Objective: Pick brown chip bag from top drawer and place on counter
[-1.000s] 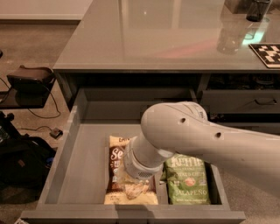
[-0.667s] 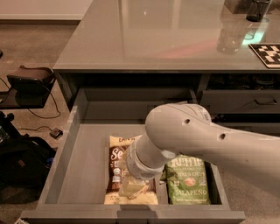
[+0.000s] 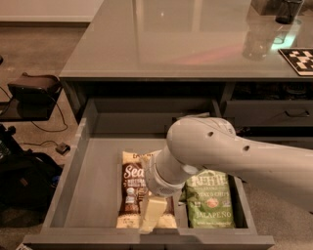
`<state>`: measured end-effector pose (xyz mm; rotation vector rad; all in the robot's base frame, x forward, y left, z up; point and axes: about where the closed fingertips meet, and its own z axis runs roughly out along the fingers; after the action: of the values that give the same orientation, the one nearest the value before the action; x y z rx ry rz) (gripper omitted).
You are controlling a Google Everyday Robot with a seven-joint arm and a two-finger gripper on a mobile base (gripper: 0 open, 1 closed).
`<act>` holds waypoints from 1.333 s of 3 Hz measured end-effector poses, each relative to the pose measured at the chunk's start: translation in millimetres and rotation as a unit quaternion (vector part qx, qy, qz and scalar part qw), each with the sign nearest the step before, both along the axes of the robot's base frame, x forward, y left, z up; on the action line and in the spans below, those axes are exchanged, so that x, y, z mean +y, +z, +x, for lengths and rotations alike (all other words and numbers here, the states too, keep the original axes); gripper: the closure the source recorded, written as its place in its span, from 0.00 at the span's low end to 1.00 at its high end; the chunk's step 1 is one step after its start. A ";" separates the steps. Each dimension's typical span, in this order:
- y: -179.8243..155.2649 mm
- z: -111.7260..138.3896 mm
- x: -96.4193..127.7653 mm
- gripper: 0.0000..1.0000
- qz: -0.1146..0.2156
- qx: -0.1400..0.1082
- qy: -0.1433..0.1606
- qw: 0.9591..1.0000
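The brown chip bag (image 3: 131,188) lies flat in the open top drawer (image 3: 88,185), left of centre, its label reading lengthwise. My gripper (image 3: 154,215) reaches down into the drawer at the bag's right front corner, resting on or just above it; the white arm (image 3: 215,151) covers the bag's right side. A green jalapeño chip bag (image 3: 210,200) lies to the right of the arm. The grey counter (image 3: 171,44) stretches behind the drawer.
A dark cup (image 3: 287,10) stands at the counter's far right, beside a checkered tag (image 3: 299,59). A black bag (image 3: 24,185) and cables lie on the floor to the left. A closed drawer (image 3: 274,114) is on the right.
The gripper has dropped lower and slightly toward the drawer's front edge over the brown bag. The bags have not moved.
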<state>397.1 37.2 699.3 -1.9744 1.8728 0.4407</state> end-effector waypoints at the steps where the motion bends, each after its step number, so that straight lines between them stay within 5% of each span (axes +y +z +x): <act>1: -15.8 14.1 -8.5 0.00 -0.004 0.008 -0.027 1.000; 4: -98.6 46.9 -35.5 0.00 -0.018 0.094 -0.097 0.991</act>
<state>444.0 1.7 600.7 -1.8038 2.1789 0.5541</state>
